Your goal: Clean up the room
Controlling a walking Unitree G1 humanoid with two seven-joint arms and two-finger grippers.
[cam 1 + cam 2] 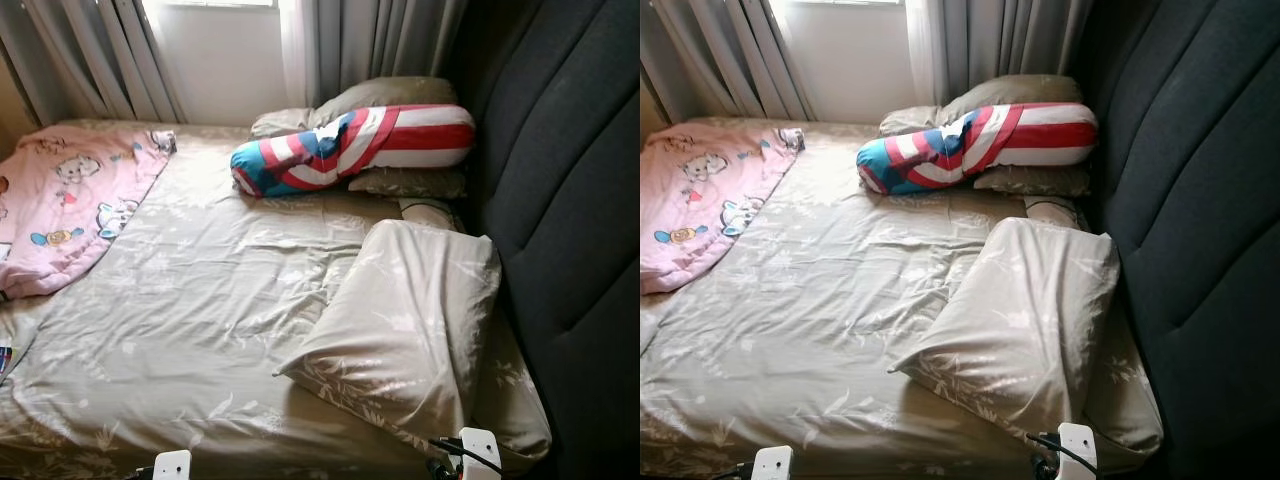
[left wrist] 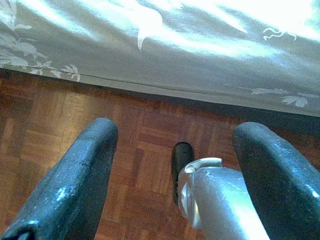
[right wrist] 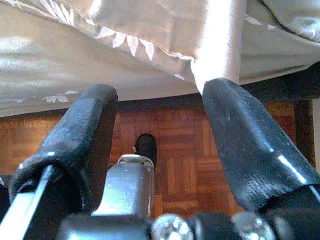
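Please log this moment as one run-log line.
left pincer: open, idle | right pincer: open, idle | beige pillow: askew on bed | pink blanket: rumpled

No readable text, label, brand, number or sign appears in any of the views. The pink quilted blanket [image 1: 70,205] at about ten o'clock on the bed carries cartoon cat pictures but no legible letters. The red, white and blue striped bolster pillow [image 1: 355,147] at about one o'clock shows stripes and a star pattern only, without wording.
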